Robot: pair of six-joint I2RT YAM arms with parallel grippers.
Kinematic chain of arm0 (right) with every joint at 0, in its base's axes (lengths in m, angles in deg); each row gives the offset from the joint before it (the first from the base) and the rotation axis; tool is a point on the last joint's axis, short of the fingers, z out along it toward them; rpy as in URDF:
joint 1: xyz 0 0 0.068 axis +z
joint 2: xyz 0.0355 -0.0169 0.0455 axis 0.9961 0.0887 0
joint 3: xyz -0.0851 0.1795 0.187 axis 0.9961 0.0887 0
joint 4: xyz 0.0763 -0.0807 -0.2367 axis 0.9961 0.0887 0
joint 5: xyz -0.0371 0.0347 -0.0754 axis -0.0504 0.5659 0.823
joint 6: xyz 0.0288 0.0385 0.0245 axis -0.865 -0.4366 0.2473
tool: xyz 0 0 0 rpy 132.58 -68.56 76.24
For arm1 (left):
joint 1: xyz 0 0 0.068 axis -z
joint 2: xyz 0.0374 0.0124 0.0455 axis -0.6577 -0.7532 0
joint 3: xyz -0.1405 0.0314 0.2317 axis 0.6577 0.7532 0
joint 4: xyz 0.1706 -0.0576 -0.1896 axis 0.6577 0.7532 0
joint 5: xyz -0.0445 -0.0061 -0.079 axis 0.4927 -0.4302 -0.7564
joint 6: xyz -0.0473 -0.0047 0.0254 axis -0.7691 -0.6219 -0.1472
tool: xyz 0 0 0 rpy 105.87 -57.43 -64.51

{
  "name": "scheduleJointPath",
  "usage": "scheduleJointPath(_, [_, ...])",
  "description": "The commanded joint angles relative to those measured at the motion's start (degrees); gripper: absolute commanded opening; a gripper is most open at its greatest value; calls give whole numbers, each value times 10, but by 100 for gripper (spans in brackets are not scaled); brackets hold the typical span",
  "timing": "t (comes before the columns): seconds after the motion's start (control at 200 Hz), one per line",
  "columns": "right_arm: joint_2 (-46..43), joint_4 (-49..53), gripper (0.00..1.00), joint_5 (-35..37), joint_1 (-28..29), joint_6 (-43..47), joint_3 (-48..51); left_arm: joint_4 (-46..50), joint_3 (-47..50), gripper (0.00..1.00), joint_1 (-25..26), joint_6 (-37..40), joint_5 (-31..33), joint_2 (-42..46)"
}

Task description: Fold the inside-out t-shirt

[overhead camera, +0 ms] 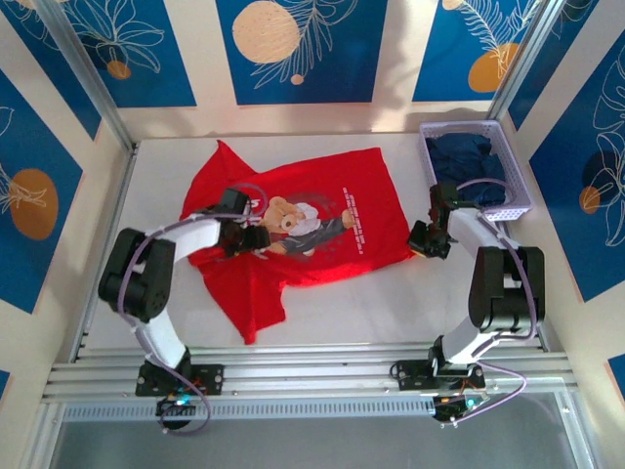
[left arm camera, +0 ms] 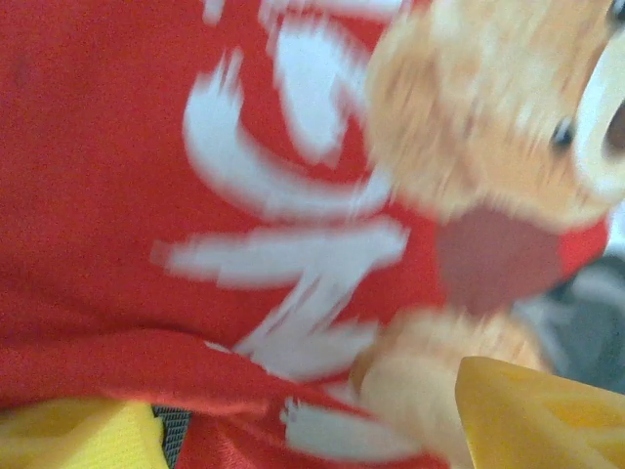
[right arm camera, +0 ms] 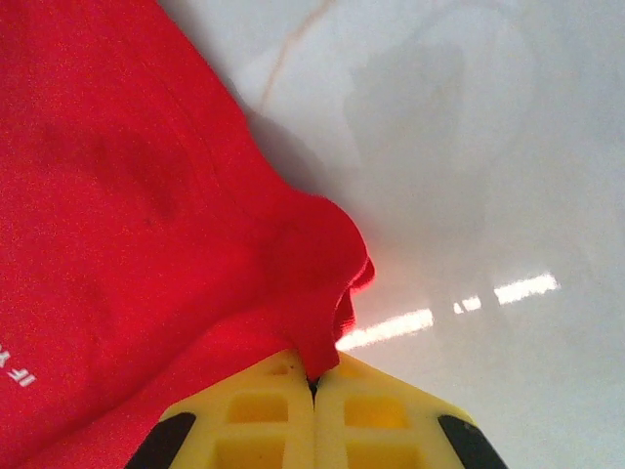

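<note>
A bright red short-sleeved cloth t-shirt [overhead camera: 337,210] lies spread across the middle of the white table [overhead camera: 391,313], nearer the far edge than the near one. Its teddy-bear print [overhead camera: 293,220] and white lettering [overhead camera: 354,210] face up, and two robot arms bolted at the near edge reach onto it from either side. The left gripper [overhead camera: 244,237] is down on the cloth just beside the bear, on the side toward the table's left edge. Seen from its wrist, its yellow plastic fingers [left arm camera: 537,410] stand wide apart at the bottom corners of a blurred view. The red fabric and the bear are close against them, a fold of cloth rides over the left-hand one, and nothing can be made out gripped between them. The right gripper [overhead camera: 427,241] sits at the shirt's right-hand corner, toward the table's right edge. Its wrist view shows both yellow fingers pressed together, with a small peak of the red hem nipped between their tips and bare white table beyond. One sleeve points to the far left corner, and a rumpled flap of the shirt trails toward the near edge by the left arm. In the far right corner, just beyond the right gripper, stands a lavender plastic lattice basket [overhead camera: 508,210] holding a dark navy garment [overhead camera: 467,156].
</note>
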Motion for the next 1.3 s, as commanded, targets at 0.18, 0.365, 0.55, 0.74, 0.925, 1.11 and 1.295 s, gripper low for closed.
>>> scheduleJointPath(0.18, [68, -3, 0, 7, -10, 21, -104, 26, -149, 74, -11, 61, 2, -69])
scheduleJointPath(0.365, [59, -4, 0, 9, -11, 32, -89, 25, 38, 78, 39, 46, 21, 130])
scheduleJointPath(0.55, [48, -10, 0, -7, -11, 33, -72, 98, 225, 76, 73, -30, 67, 302])
scheduleJointPath(0.74, [44, -12, 0, -14, -10, 35, -73, 115, 276, 61, 73, -19, 51, 329])
scheduleJointPath(0.925, [38, -10, 0, -19, -10, 36, -71, 88, 259, 62, 78, -2, 50, 295])
scheduleJointPath(1.11, [29, -10, 0, -16, -10, 39, -67, 53, 255, 48, 81, -7, 27, 238])
scheduleJointPath(1.295, [32, -11, 0, -22, -9, 39, -67, 50, 238, 17, 82, 4, 39, 235])
